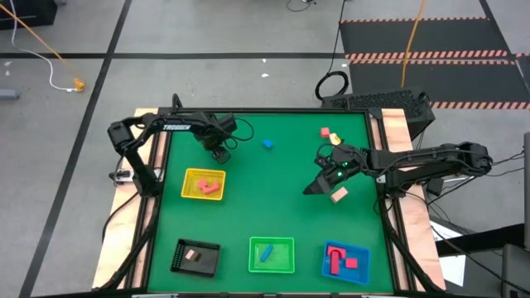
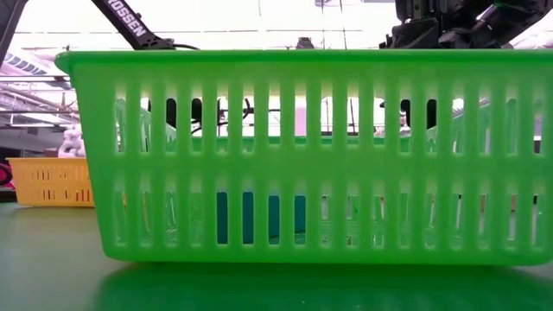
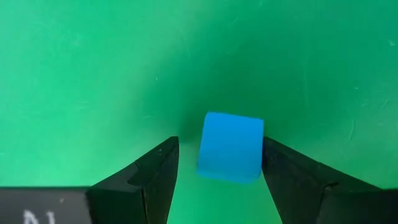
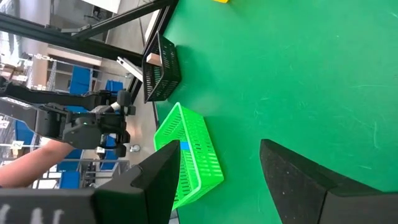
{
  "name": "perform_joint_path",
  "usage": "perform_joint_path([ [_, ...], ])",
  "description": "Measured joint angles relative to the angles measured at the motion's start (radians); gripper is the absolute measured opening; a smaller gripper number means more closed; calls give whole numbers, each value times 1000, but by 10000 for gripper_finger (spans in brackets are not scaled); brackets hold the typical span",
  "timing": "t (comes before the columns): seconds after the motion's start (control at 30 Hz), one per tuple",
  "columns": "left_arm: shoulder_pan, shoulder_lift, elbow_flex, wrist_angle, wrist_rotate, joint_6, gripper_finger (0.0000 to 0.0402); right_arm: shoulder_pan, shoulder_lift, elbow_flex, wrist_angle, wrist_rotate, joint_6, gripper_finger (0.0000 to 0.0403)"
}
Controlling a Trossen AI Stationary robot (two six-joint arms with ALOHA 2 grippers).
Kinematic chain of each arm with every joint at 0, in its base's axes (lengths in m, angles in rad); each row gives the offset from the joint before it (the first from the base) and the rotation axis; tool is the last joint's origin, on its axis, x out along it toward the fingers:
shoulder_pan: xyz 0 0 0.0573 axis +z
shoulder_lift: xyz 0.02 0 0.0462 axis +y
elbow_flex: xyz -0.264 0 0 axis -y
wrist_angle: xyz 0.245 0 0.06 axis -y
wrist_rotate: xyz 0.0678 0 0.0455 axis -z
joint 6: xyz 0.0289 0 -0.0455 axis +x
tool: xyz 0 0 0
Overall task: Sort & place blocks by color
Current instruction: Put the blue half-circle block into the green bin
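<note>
The left gripper (image 3: 214,171) is spread wide around a blue block (image 3: 231,147) on the green surface (image 3: 93,74); only the left wrist view shows this. The right gripper (image 4: 217,171) is spread too, holding nothing. From above, a cream block (image 1: 339,194) lies beside it. The green tray (image 2: 302,155) fills the low view.

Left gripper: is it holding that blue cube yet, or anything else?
Not held. The blue cube sits on the mat between the left gripper's open fingers, close to one finger, clear gap at the other.
</note>
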Motion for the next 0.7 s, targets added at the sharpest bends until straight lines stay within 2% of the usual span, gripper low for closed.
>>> perform_joint_path([
  [0.17, -5, 4, 0, 38, 4, 39, 225, 0, 0, 0, 0, 0, -3, 210],
  [0.33, -7, 5, 2, 44, 8, -28, 218, 0, 0, 0, 0, 0, -23, 210],
  [0.63, -7, 4, 4, 22, 55, -106, 103, 0, 0, 0, 0, 0, -27, 210],
  [0.7, -8, 5, 3, 20, 58, -117, 90, 0, 0, 0, 0, 0, -27, 210],
])
